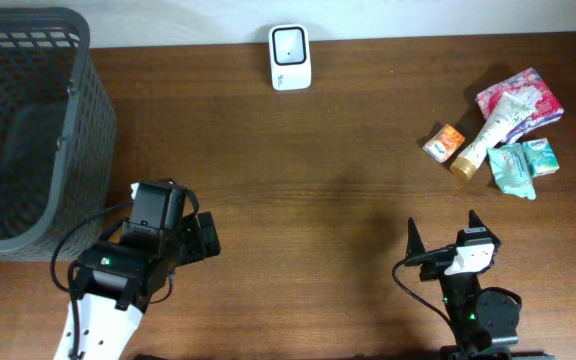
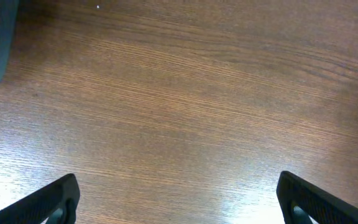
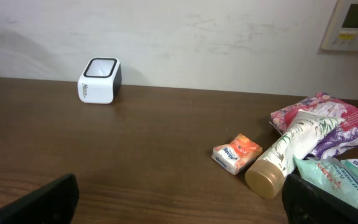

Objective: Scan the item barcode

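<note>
**Wood grain, matt plastic, shiny film**

The desk (image 1: 348, 200) is dark brown wood-look board with fine straight grain. It is smooth, with a soft sheen where light falls. The basket (image 1: 93, 140) at the upper left of the frame is grey matt plastic mesh. The barcode scanner (image 1: 290, 57) has a smooth white plastic shell and a dark glossy window.

At the upper right, the tube (image 1: 488, 135) is glossy plastic with a smooth tan cap. The pink floral packet (image 1: 528, 92), teal tissue packs (image 1: 513, 168) and small orange packet (image 1: 444, 142) are wrapped in shiny film, crinkled in places.

The left pincer (image 2: 179, 202) and right pincer (image 3: 179, 202) have black matt plastic fingers (image 2: 55, 202). The wall (image 3: 197, 37) is white, matt and faintly scuffed.
</note>
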Controlling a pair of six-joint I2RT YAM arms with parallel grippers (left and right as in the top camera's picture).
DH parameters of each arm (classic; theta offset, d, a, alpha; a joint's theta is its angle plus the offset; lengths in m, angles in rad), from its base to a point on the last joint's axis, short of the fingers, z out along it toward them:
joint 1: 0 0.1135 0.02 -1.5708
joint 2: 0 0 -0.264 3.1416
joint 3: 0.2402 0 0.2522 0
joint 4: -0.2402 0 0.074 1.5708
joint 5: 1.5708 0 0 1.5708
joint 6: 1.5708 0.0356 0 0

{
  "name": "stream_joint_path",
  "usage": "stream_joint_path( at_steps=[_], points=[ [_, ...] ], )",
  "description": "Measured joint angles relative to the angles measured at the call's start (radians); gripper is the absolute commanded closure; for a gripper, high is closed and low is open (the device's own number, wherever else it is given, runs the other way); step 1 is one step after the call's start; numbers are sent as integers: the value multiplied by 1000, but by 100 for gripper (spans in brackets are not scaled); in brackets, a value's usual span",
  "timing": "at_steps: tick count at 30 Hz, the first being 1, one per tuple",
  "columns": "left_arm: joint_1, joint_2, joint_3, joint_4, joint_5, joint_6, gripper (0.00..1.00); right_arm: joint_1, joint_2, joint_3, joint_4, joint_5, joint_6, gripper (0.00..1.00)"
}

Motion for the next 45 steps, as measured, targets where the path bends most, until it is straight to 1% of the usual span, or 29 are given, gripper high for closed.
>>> stream_joint_path(
  at_steps=[3, 5, 6, 7, 9, 10, 11, 14, 16, 19, 21, 23, 28, 32, 35, 38, 40, 42, 45],
  points=[
    [-5, -12, -3, 8, 0, 4, 1, 0, 0, 0, 0, 0, 1, 1],
    [-18, -82, -50, 83, 0, 44, 1, 0, 0, 0, 0, 0, 0, 1],
    [-18, -124, -98, 160, 3, 65, 1, 0, 1, 0, 0, 0, 0, 1],
    [-18, -207, -197, 243, 18, 92, 1, 0, 0, 0, 0, 0, 1, 1],
    [-18, -306, -319, 400, 35, 124, 1, 0, 0, 0, 0, 0, 1, 1],
    [-18, -389, -388, 478, 47, 133, 1, 0, 0, 0, 0, 0, 1, 1],
    [-18, -446, -432, 565, 70, 173, 1, 0, 0, 0, 0, 0, 1, 1],
    [-18, -551, -477, 583, 110, 237, 1, 0, 0, 0, 0, 0, 0, 1],
    [-18, -571, -527, 649, 124, 253, 1, 0, 0, 0, 0, 0, 0, 1],
    [-18, -607, -665, 867, 154, 293, 1, 0, 0, 0, 0, 0, 0, 1],
    [-17, -681, -761, 1036, 171, 315, 1, 0, 0, 0, 0, 0, 0, 1],
    [8, -731, -803, 1058, 178, 319, 1, 0, 0, 0, 0, 0, 0, 1],
    [132, -911, -905, 1069, 227, 323, 1, 0, 1, 0, 0, 0, 0, 1],
    [201, -1020, -934, 1035, 270, 326, 1, 0, 0, 0, 0, 0, 0, 1],
    [276, -1033, -935, 969, 274, 327, 1, 0, 0, 0, 0, 0, 1, 1],
    [280, -1033, -935, 962, 246, 327, 1, 0, 0, 0, 0, 0, 0, 1],
    [275, -1033, -935, 953, 172, 327, 1, 0, 0, 0, 0, 0, 1, 1],
    [261, -1033, -935, 951, 128, 327, 1, 0, 0, 0, 0, 0, 0, 1],
    [261, -1033, -935, 950, 115, 375, 1, 0, 0, 0, 0, 0, 1, 1]
  ],
)
